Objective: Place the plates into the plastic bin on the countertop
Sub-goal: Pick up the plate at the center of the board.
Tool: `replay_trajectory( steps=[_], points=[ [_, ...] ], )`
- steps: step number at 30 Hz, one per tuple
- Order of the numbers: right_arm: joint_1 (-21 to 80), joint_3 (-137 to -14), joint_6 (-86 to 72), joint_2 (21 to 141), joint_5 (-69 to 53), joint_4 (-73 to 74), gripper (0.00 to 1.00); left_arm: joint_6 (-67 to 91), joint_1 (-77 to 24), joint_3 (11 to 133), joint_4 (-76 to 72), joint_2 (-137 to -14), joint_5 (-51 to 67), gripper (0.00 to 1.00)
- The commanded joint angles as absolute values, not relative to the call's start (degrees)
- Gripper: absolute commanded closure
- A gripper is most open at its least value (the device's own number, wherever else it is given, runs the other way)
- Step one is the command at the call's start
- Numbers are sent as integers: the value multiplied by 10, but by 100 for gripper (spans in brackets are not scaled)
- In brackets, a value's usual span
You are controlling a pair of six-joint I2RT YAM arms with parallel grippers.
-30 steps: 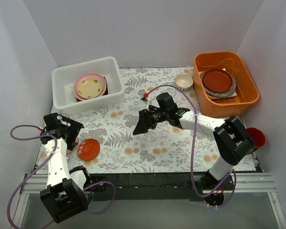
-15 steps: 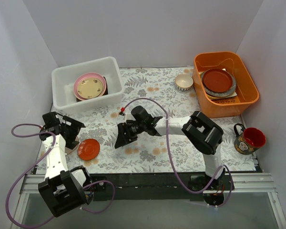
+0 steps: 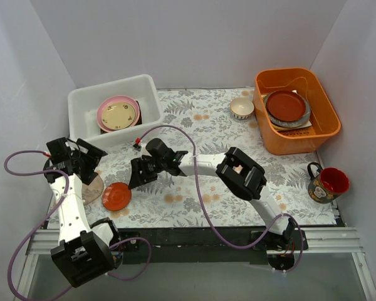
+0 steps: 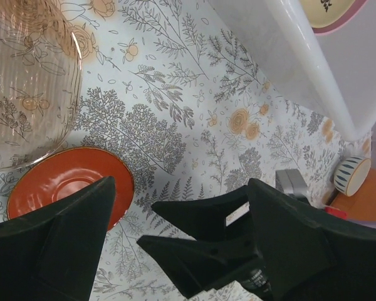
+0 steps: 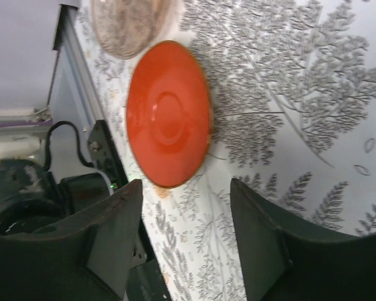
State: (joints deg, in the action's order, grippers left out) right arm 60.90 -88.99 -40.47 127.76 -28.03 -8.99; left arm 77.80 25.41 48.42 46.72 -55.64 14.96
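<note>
Swinging left across the countertop (image 3: 200, 125) over the past second, my right gripper (image 3: 133, 180) now hangs just beside the small red-orange saucer (image 5: 169, 113). Its jaws are narrower than they were but still apart, with nothing between them. My left gripper (image 4: 182, 183) has risen a little near the table's left edge, jaws spread wide and empty. The saucer lies flat on the fern-printed cloth at the front left, just beside a clear ribbed glass dish (image 4: 25, 81). At the back left, the plastic bin (image 3: 113, 86) holds a pink plate (image 3: 104, 119) with a yellow-cream plate (image 3: 119, 113) resting on it.
</note>
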Motion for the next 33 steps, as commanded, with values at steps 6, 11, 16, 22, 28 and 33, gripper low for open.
replay_trajectory(
  steps=[6, 11, 16, 22, 28, 33],
  points=[
    [617, -953, -414, 1324, -238, -54, 42, 763, 258, 514, 483, -540, 173, 14],
    [628, -983, -414, 1346, -249, -47, 45, 759, 258, 518, 486, -541, 176, 14],
    [631, -1000, -413, 1363, -257, -21, 49, 761, 258, 514, 485, -539, 177, 14],
    [638, -1005, -403, 1364, -259, -11, 55, 763, 258, 508, 481, -541, 176, 14],
    [640, -1014, -409, 1377, -270, -3, 69, 760, 258, 506, 480, -540, 174, 14],
    [640, -1005, -429, 1382, -286, -34, 85, 754, 258, 510, 486, -536, 160, 14]
  ],
)
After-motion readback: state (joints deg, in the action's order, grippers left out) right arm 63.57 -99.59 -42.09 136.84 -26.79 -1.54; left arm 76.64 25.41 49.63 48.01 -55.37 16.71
